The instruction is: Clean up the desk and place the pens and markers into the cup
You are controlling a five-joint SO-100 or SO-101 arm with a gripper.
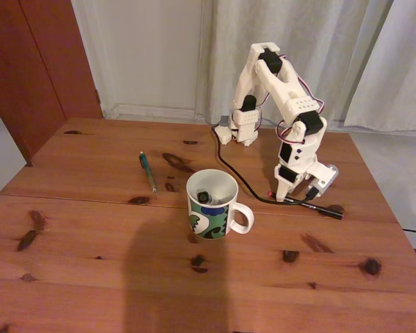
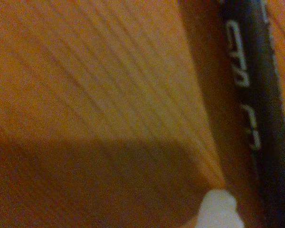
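On the desk [image 1: 90,277], the cup [image 1: 212,204] stands in the middle with its handle to the right, and a marker's black cap [image 1: 204,197] shows inside it. Left of the cup, a green pen [image 1: 148,172] lies on the wood. A thin black pen [image 1: 312,206] with a red end lies to the right of the cup. My gripper [image 1: 291,198] is lowered onto that pen near its red end and looks open. In the wrist view, the black pen [image 2: 256,109] runs along the right side, beside one white fingertip [image 2: 218,211].
The arm's base [image 1: 244,128] stands at the back of the desk. Its black cable [image 1: 229,163] runs forward past the cup toward the gripper. Curtains and a wall sit behind the desk, with a wooden door at the far left.
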